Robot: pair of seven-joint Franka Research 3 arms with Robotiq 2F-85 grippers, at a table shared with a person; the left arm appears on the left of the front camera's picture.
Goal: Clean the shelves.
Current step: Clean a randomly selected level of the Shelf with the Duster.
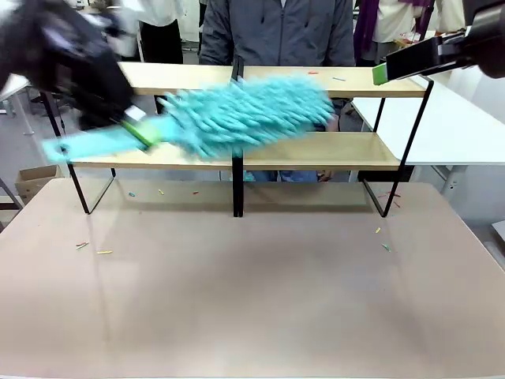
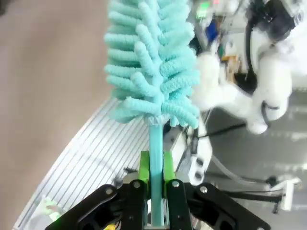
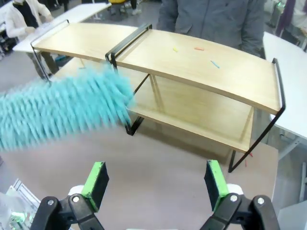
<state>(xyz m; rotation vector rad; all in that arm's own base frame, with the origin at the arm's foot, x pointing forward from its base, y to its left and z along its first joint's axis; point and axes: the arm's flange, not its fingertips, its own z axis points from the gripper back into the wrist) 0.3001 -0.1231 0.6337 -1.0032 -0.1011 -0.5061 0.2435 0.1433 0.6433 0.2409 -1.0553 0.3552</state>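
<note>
The shelves (image 1: pixel 331 151) stand at the table's far side, two light wooden boards on a black frame with a centre post (image 1: pixel 237 178). A fluffy teal duster (image 1: pixel 252 114), motion-blurred, sweeps in front of the shelves' left half and middle, between the two boards. My left gripper (image 1: pixel 140 130) is shut on its teal handle (image 2: pixel 156 158); the duster head (image 2: pixel 151 62) sticks out beyond the green pads. My right gripper (image 3: pixel 156 184) hangs open and holds nothing, high at the right above the shelves' (image 3: pixel 192 64) top board. The duster (image 3: pixel 62 112) blurs past at the left there.
Small coloured bits lie on the top board (image 3: pixel 214 63) and on the beige table (image 1: pixel 102 251), some near the right frame leg (image 1: pixel 384 246). A person (image 1: pixel 276 31) stands behind the shelves. A white table (image 1: pixel 450 126) adjoins at the right.
</note>
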